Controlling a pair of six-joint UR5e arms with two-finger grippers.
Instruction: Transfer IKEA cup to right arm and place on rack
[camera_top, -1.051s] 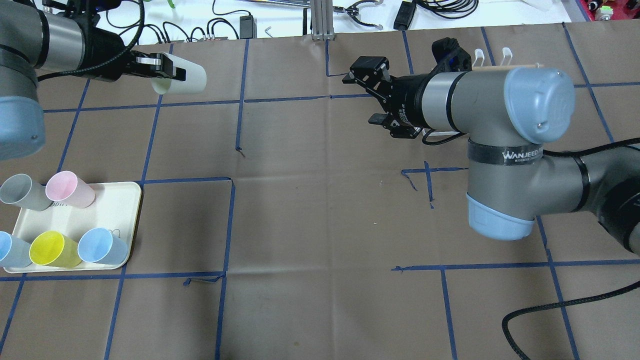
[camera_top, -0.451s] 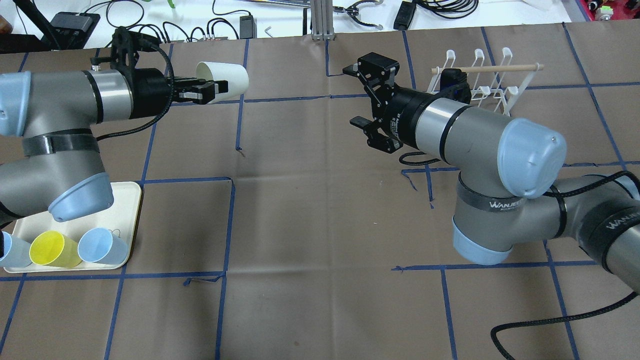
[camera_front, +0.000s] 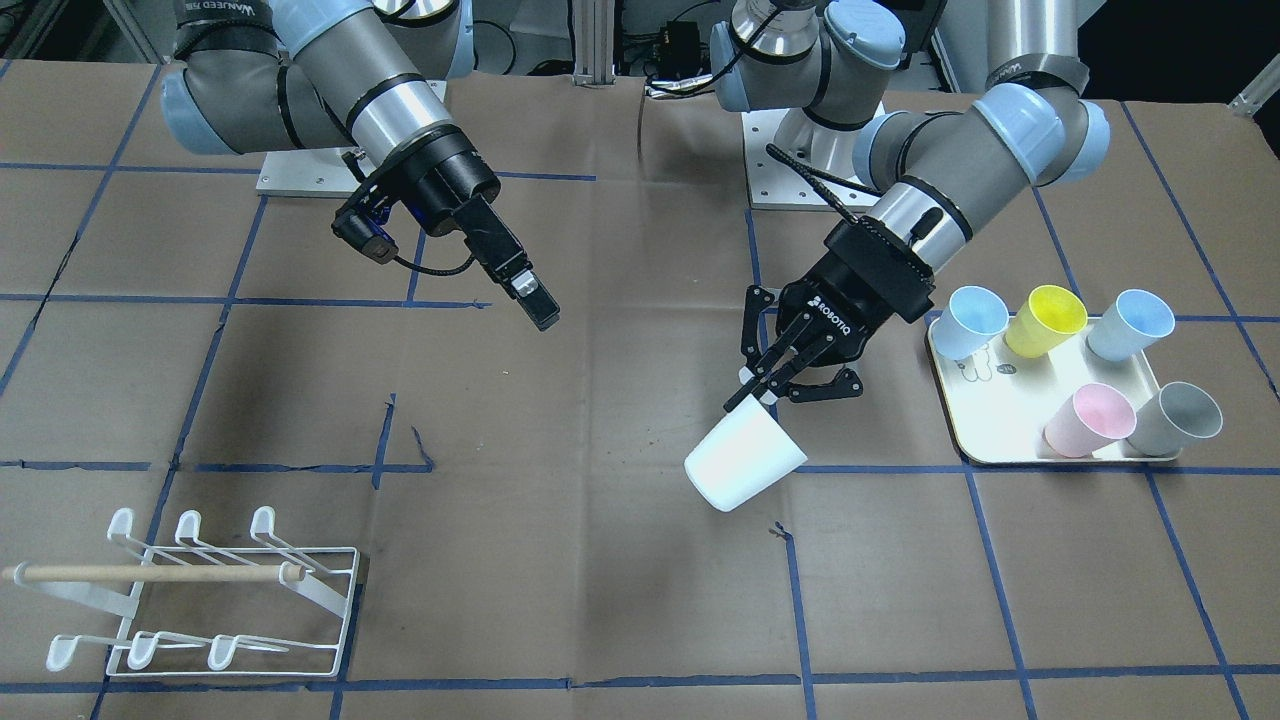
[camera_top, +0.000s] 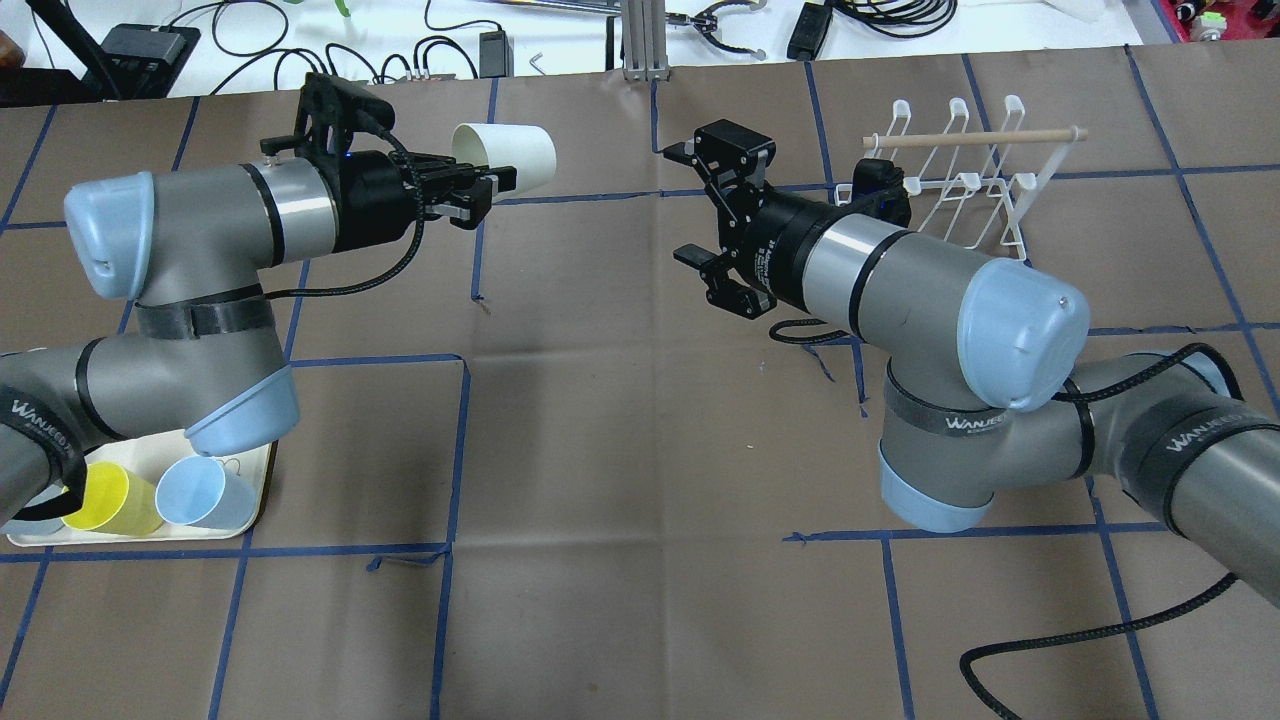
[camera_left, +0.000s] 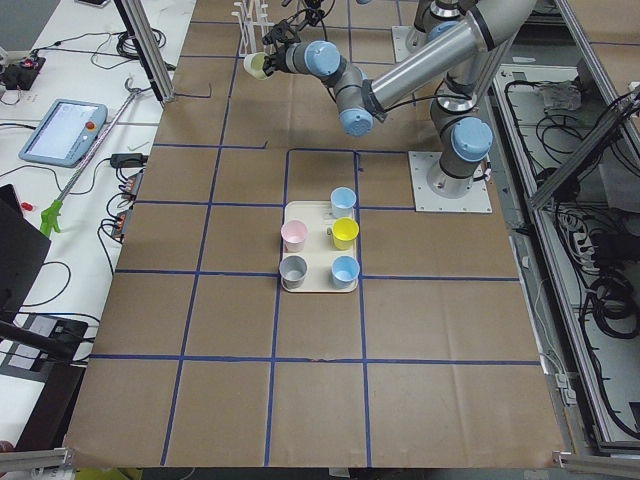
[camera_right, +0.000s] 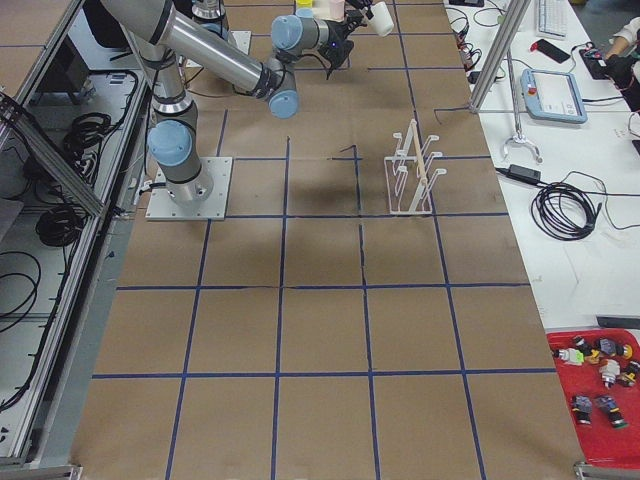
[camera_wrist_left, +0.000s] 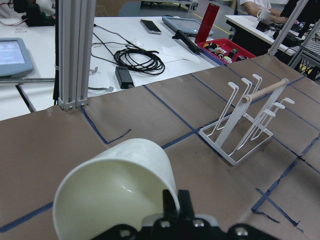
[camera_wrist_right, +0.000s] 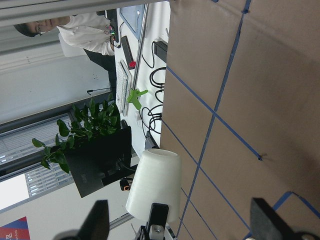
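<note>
— How will the white smooth plastic tumbler cup (camera_wrist_left: 117, 192) handle, by its look?
— It seems light, thin-walled and quite stiff, with a smooth and probably slippery skin. It should not break, but a hard squeeze near the open rim could bend it. The left gripper (camera_top: 488, 184) is closed on the rim wall, one finger inside and one outside as far as the left wrist view shows. It carries the cup on its side in the air above the brown paper-covered table (camera_top: 620, 450), with the base pointing away from the wrist.
— Where should the right gripper (camera_top: 688, 205) take it?
— Probably around the free body close to the base, where the wall is stiffest and the left fingers are not in the way. Its jaws stand wide apart and hold nothing. It faces the cup but is well apart from it.
— What cannot be read?
— Nearest in the overhead view, the left arm (camera_top: 200, 220) covers part of the cream rectangular tray (camera_top: 263, 470) and some of the small coloured cups (camera_top: 205, 492) on it. The cup wall largely hides the inner finger. From the front the right gripper is seen edge-on, so its opening does not show there. Farthest, the low white wire rack with a wooden dowel (camera_top: 965, 175) stands beyond the right arm (camera_top: 900, 270), whose wrist overlaps one end of it
</note>
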